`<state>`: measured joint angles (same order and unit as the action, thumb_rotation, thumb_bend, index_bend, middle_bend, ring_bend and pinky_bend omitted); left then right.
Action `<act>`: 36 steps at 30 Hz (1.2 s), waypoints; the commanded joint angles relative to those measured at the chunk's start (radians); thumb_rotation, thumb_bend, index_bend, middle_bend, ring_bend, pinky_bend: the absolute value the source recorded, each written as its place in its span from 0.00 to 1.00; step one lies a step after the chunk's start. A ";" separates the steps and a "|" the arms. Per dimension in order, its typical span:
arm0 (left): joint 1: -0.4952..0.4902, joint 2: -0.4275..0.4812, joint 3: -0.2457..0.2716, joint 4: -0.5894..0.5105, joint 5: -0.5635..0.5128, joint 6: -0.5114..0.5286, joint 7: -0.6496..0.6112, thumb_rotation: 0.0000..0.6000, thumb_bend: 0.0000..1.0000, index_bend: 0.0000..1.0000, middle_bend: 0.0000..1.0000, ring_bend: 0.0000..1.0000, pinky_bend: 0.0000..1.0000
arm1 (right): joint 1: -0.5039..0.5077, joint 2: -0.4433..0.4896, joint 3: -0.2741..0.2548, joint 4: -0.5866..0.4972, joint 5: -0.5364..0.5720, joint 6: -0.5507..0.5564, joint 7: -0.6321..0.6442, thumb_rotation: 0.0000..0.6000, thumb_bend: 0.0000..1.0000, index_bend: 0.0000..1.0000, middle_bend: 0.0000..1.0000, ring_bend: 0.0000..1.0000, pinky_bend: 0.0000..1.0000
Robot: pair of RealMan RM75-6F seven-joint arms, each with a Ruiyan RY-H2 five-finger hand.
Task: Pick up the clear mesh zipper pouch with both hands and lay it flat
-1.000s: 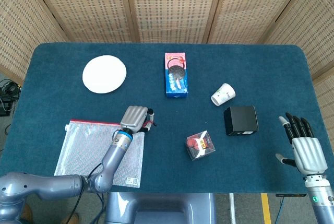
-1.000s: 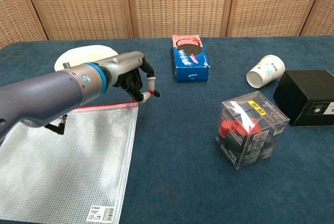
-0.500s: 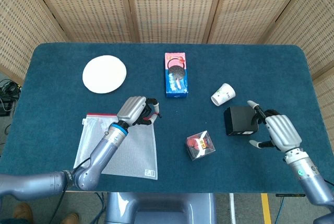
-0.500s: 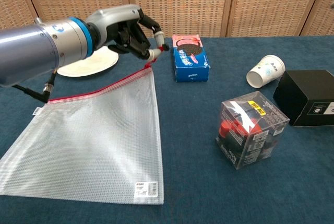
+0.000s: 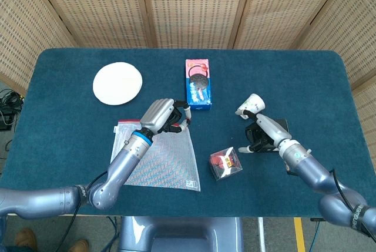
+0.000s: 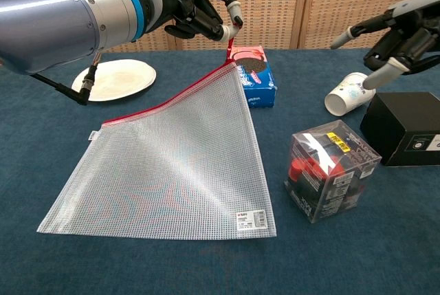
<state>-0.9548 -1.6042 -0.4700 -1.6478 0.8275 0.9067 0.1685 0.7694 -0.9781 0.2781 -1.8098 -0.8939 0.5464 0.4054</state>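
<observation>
On the dark blue felt table (image 5: 70, 81), backed by woven cane screens in wooden frames (image 5: 188, 5), the clear mesh zipper pouch (image 6: 175, 164) hangs tilted from its red zipper corner, its lower edge resting on the cloth. The left hand (image 5: 164, 116) pinches that corner above the surface (fingers curled in around it). The right hand (image 6: 399, 37) hovers with fingers spread, holding nothing, over the black box (image 6: 405, 130) and just beside the tipped paper cup (image 6: 349, 93). A white plate (image 5: 117, 83), a blue cookie box (image 5: 198, 84) and a clear box with red contents (image 5: 226, 164) lie around. From the head camera the right hand covers most of the black box; the chest camera cuts off the right arm.
</observation>
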 commanded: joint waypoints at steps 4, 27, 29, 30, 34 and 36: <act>-0.022 -0.009 -0.008 0.016 -0.007 0.009 -0.016 1.00 0.77 0.89 0.95 0.98 1.00 | 0.172 -0.046 -0.010 0.013 0.249 -0.104 0.001 1.00 0.00 0.19 0.82 0.79 1.00; -0.068 -0.039 -0.003 0.040 -0.013 0.014 -0.089 1.00 0.77 0.89 0.95 0.98 1.00 | 0.349 -0.273 -0.043 0.106 0.557 0.045 -0.018 1.00 0.02 0.41 0.86 0.82 1.00; -0.068 -0.039 -0.003 0.035 -0.015 0.017 -0.094 1.00 0.77 0.89 0.95 0.98 1.00 | 0.350 -0.284 -0.043 0.109 0.565 0.065 -0.027 1.00 0.03 0.45 0.86 0.82 1.00; -0.068 -0.038 -0.004 0.033 -0.015 0.018 -0.097 1.00 0.77 0.89 0.95 0.98 1.00 | 0.350 -0.288 -0.042 0.109 0.570 0.072 -0.033 1.00 0.04 0.46 0.86 0.83 1.00; -0.064 -0.032 -0.001 0.023 -0.014 0.014 -0.115 1.00 0.77 0.89 0.95 0.98 1.00 | 0.349 -0.300 -0.036 0.109 0.596 0.103 -0.053 1.00 0.13 0.52 0.89 0.84 1.00; -0.061 -0.027 0.002 0.012 -0.012 0.013 -0.121 1.00 0.77 0.89 0.95 0.98 1.00 | 0.349 -0.304 -0.033 0.106 0.611 0.120 -0.064 1.00 0.17 0.54 0.90 0.85 1.00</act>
<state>-1.0177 -1.6334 -0.4693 -1.6327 0.8144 0.9202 0.0495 1.1185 -1.2788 0.2430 -1.7022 -0.2887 0.6601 0.3467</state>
